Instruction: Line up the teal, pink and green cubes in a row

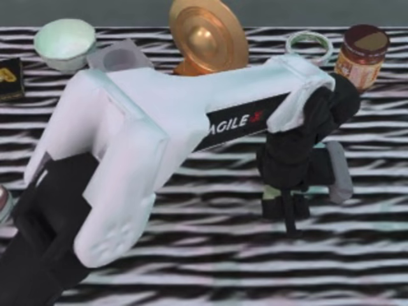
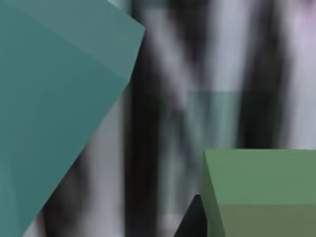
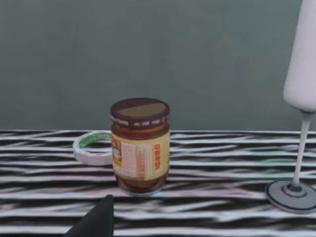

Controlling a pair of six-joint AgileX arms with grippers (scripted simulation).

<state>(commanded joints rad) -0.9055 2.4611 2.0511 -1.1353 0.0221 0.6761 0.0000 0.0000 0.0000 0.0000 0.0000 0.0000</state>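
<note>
The left arm, a bulky white shell with black links, reaches across the striped black-and-white tablecloth (image 1: 210, 255) in the top view, its left gripper (image 1: 288, 217) pointing down at the table right of centre; its fingers are closed on a cube. A sliver of pale green shows beside the fingers there, and only the left wrist view shows the cubes clearly: one matte teal cube (image 2: 54, 108) with sharp edges fills one side of that picture, and one smaller matte green cube (image 2: 261, 197) is held in the left gripper's fingers, above the stripes. No view shows a pink cube. Along the far edge the top view counts one pale bowl (image 1: 65, 43), one shiny copper dish (image 1: 207, 35), one tape ring (image 1: 309, 46) and one brown-lidded jar (image 1: 361, 54). The right wrist view shows the jar and ring just beside each other, with only a dark tip of its gripper.
</note>
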